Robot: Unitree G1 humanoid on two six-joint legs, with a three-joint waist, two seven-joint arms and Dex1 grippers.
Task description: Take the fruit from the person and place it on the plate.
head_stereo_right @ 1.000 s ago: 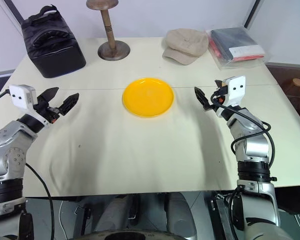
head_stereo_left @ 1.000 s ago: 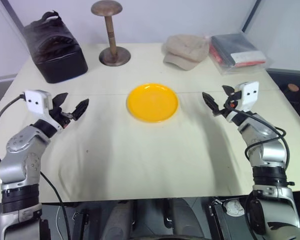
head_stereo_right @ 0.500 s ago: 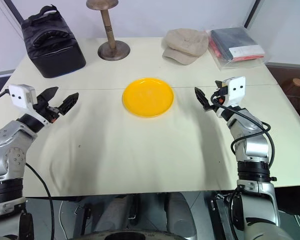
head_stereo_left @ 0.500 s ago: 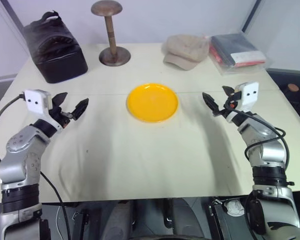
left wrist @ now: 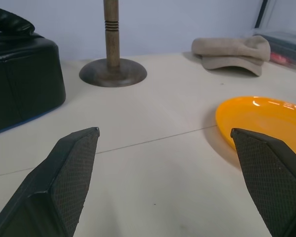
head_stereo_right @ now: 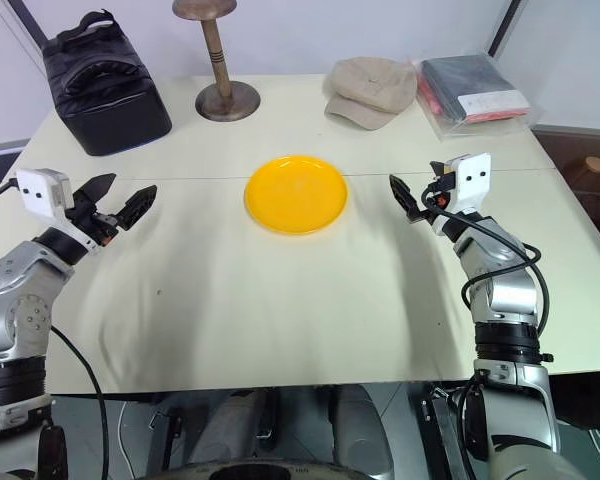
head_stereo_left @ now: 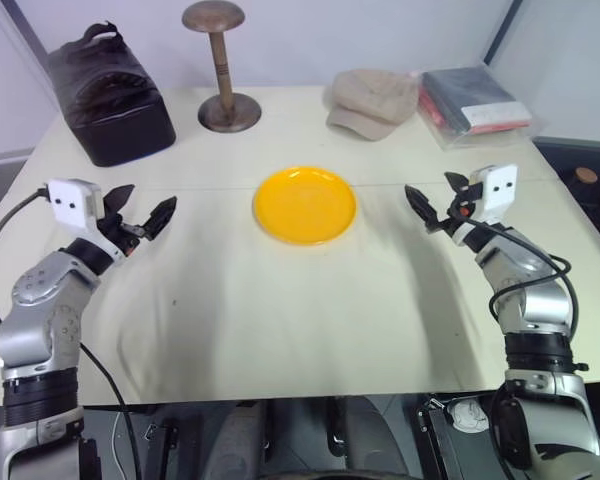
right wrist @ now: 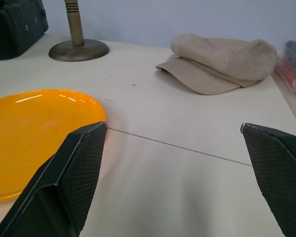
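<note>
The plate (head_stereo_left: 305,205) lies bare at the middle of the table (head_stereo_left: 280,310), and both grippers hover above the table top on either side of it, well apart from it: the left gripper (head_stereo_left: 142,211) to its left, the right gripper (head_stereo_left: 432,201) to its right. Each has its jaws spread wide and holds nothing. Beyond the plate stand a wooden stand (head_stereo_left: 220,70) and a cap (head_stereo_left: 372,100), with a black bag (head_stereo_left: 110,95) far left of it and a packet (head_stereo_left: 477,102) far right.
</note>
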